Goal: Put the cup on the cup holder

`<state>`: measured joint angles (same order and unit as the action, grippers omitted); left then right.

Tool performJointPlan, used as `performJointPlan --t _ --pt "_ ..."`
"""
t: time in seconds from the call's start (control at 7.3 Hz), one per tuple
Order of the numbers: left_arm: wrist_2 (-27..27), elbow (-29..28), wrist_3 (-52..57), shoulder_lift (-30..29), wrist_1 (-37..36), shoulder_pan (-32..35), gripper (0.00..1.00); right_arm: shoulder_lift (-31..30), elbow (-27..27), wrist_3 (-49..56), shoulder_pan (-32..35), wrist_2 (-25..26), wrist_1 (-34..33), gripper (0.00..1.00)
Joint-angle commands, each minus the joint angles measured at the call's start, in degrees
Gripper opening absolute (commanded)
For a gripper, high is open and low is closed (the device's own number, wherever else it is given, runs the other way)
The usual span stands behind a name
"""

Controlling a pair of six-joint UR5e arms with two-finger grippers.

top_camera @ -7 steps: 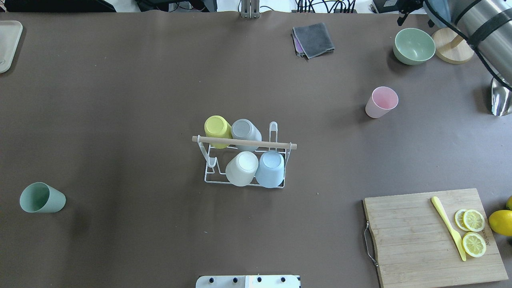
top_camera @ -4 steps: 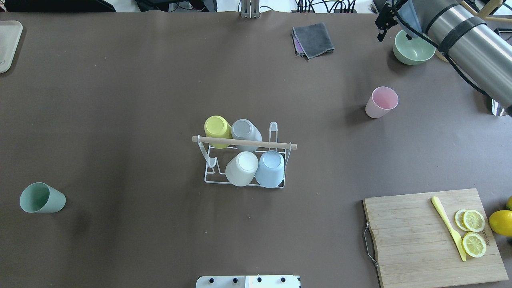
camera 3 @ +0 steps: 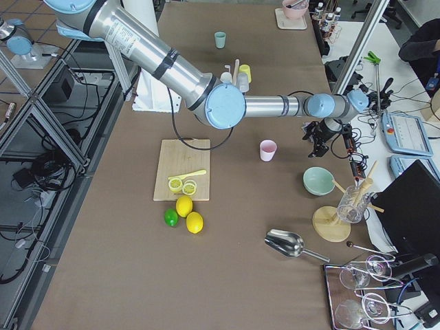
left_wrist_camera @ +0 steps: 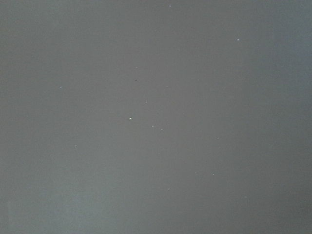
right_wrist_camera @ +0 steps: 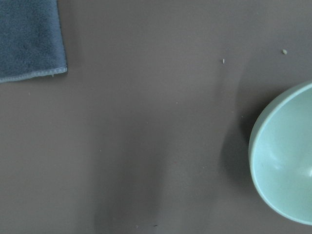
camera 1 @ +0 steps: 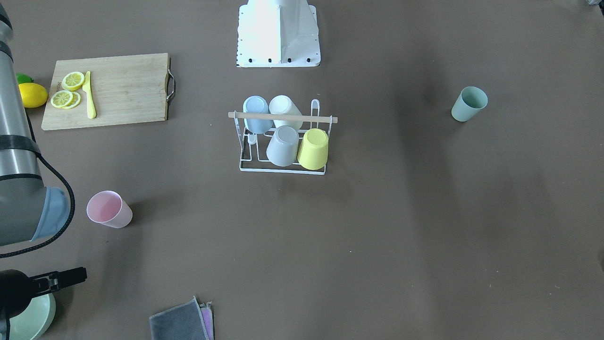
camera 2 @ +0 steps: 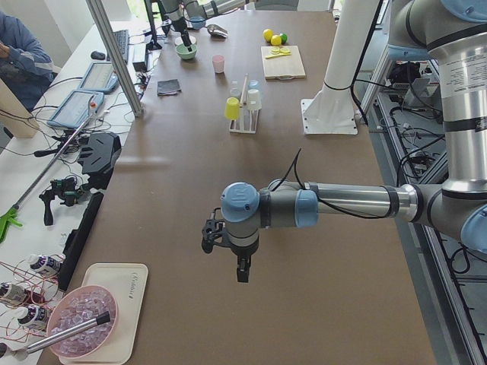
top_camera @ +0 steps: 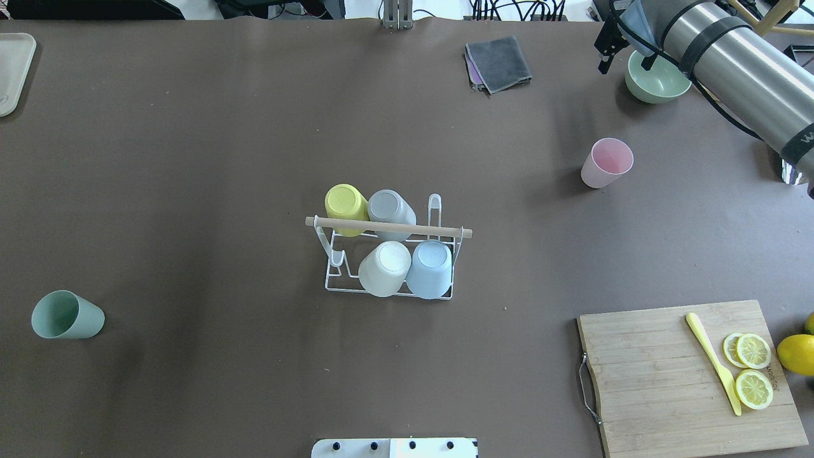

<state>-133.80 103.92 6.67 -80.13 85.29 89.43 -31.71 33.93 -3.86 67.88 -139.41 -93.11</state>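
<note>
cup holder (top_camera: 388,226) with four upturned cups (top_camera: 384,267) mid tabletop (top_camera: 191,159), pink cup (top_camera: 606,163) upright, right hand (camera 3: 318,146) by green bowl (top_camera: 655,86), left hand (camera 2: 240,268) well apart, cannot tell either hand's spread

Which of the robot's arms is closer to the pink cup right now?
Right. The right gripper hangs by the green bowl, just past the pink cup; the left gripper hovers at the table's opposite end.
</note>
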Motion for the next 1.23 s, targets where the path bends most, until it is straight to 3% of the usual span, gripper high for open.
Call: performJointPlan --t 0.0,0.14,0.82,1.1 --pt "-0.7 -2.7 -0.4 -7.2 -0.2 -5.7 0.98 4.9 -8.5 0.2 -0.8 0.2 -0.1 1.00" --pt "-0.6 -3.4 -0.4 -9.2 -2.2 -9.7 0.98 5.9 -11.1 -0.1 -1.8 0.5 -0.3 1.00" --pt "-1.7 -5.8 0.3 -21.5 -30.0 -21.5 0.98 10.2 -20.6 0.3 -5.4 -0.2 -0.5 1.00" --pt "-1.3 -11.3 0.4 -28.3 -37.5 -28.8 0.98 11.5 -22.7 1.1 -6.3 -0.7 -4.1 1.00"
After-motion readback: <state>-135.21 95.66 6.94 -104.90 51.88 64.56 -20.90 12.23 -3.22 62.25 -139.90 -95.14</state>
